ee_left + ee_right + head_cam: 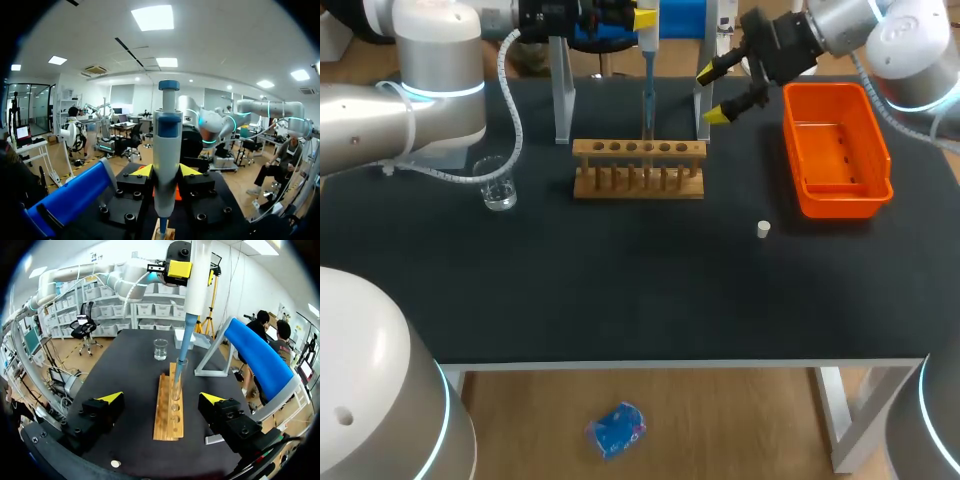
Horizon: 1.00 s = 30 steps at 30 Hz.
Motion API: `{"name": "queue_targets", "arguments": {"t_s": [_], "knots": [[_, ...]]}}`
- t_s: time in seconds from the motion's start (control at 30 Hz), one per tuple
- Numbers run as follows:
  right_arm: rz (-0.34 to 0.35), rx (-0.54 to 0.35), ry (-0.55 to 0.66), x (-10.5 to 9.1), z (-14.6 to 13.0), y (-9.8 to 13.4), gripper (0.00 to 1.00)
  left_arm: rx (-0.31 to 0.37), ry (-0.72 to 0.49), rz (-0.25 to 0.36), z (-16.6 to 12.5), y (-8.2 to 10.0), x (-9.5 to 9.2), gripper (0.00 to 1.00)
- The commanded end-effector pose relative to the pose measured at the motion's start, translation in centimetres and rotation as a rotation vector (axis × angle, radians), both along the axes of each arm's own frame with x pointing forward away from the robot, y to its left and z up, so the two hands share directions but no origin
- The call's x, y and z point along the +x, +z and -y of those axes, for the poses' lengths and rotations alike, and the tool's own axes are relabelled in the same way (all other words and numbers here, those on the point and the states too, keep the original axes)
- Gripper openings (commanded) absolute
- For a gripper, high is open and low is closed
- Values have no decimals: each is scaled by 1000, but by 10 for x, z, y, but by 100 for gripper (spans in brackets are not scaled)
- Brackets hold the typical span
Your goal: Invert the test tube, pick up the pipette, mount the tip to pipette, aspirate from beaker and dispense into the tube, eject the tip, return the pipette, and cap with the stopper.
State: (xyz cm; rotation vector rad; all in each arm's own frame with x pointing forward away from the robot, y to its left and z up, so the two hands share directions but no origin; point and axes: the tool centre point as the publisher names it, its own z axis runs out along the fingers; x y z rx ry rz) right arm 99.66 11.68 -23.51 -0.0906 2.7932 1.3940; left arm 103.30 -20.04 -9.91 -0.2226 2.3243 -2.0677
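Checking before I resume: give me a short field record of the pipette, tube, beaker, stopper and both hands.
pipette: upright in left hand, tip at tube mouth
tube: uncapped, in rack
beaker: left of rack
stopper: loose on table, right of rack
right hand: open, empty, between rack and bin
left hand: shut on pipette

Head camera looked down from high over the rack (638,168); left wrist hovered close above it; right wrist faced it end-on, farther off. All three shared it.
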Motion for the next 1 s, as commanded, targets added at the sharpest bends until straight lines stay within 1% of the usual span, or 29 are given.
{"name": "queue_targets", "arguments": {"t_s": [0.03, 0.33, 0.47, 1.0], "knots": [[1, 1, 0, -2, 2, 0, 100, 2, -1, -1, 0, 1, 0, 0], [1, 1, 0, -2, 2, 0, 100, 2, -1, -1, 0, 1, 0, 0], [1, 1, 0, -2, 2, 0, 100, -11, -7, 3, 0, 6, -1, 0], [1, 1, 0, -2, 2, 0, 100, -2, -13, 8, 1, 12, -5, 0]]}}
